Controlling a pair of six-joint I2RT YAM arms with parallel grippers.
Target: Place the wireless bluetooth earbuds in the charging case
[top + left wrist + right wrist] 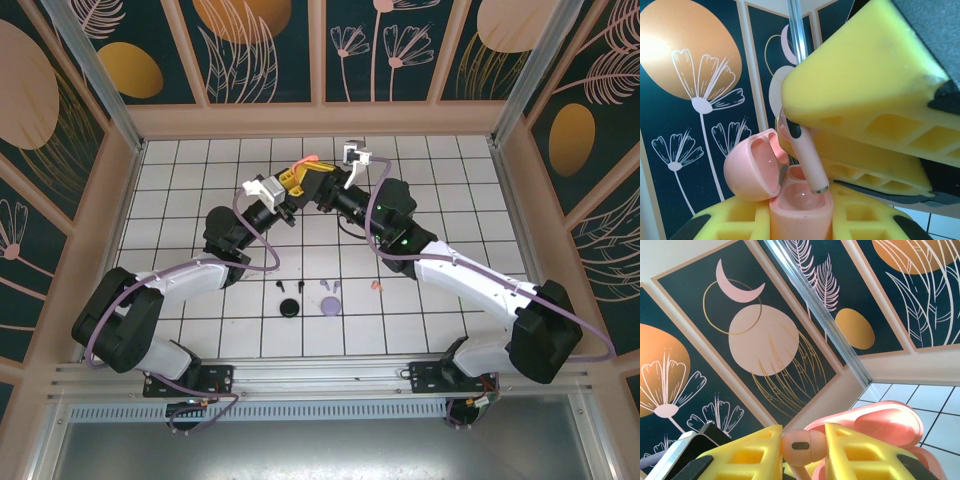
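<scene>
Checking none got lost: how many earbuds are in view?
6. On the tiles: two black earbuds, two lilac earbuds, one salmon-pink earbud. The sixth earbud, also salmon-pink, is pinched in the right gripper, stem tip at the open case.

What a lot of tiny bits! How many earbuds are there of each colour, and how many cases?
Black earbuds: 2
Lilac earbuds: 2
Salmon-pink earbuds: 2, one in the right gripper
Cases: 3, the salmon-pink case in the left gripper
Total: 9
</scene>
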